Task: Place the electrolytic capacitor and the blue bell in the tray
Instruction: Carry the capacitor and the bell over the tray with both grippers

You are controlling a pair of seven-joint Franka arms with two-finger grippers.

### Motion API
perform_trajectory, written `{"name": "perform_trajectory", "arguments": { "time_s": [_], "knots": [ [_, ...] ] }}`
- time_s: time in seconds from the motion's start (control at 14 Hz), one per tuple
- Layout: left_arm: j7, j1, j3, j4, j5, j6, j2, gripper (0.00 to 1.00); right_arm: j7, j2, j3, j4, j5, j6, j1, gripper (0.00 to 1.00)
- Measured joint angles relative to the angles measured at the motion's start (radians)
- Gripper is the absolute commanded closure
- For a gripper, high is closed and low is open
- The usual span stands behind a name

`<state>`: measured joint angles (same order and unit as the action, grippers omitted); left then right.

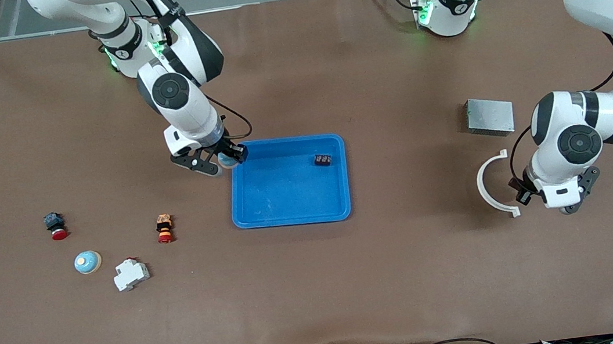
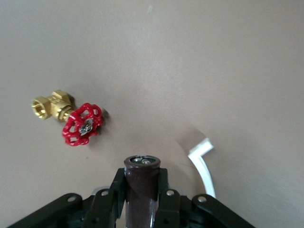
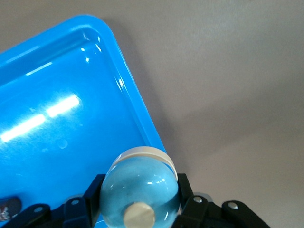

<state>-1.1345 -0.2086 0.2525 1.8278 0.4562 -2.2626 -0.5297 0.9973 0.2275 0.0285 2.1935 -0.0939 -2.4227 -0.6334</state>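
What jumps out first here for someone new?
The bright blue tray mid-table, with the right gripper over its corner holding the blue bell. Toward the left arm's end, the left gripper holds the electrolytic capacitor above bare table, beside a white curved piece.

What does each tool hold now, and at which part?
The left tool grips the electrolytic capacitor by its cylinder sides. The right tool grips the blue bell by its dome sides, over the tray rim.

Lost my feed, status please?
Right end effector shut on bell over tray corner. Left end effector shut on capacitor, off tray. Nothing blocking.
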Motion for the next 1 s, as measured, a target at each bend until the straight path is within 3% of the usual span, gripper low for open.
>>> {"name": "perform_trajectory", "arguments": {
  "time_s": [0.29, 0.64, 1.0],
  "knots": [
    [-0.04, 0.005, 0.11, -0.103, -0.087, 0.192, 0.029, 1.0, 0.062, 0.037, 0.0, -0.006, 0.0, -0.031, -0.04, 1.0],
    [-0.33, 0.05, 0.256, -0.144, -0.16, 0.227, 0.033, 1.0, 0.119, 0.098, 0.0, -0.019, 0.0, -0.105, -0.076, 1.0],
    [-0.611, 0.236, 0.266, -0.255, -0.165, 0.22, -0.062, 1.0, 0.17, 0.187, 0.001, -0.067, 0.001, -0.149, -0.103, 1.0]
  ]
}}
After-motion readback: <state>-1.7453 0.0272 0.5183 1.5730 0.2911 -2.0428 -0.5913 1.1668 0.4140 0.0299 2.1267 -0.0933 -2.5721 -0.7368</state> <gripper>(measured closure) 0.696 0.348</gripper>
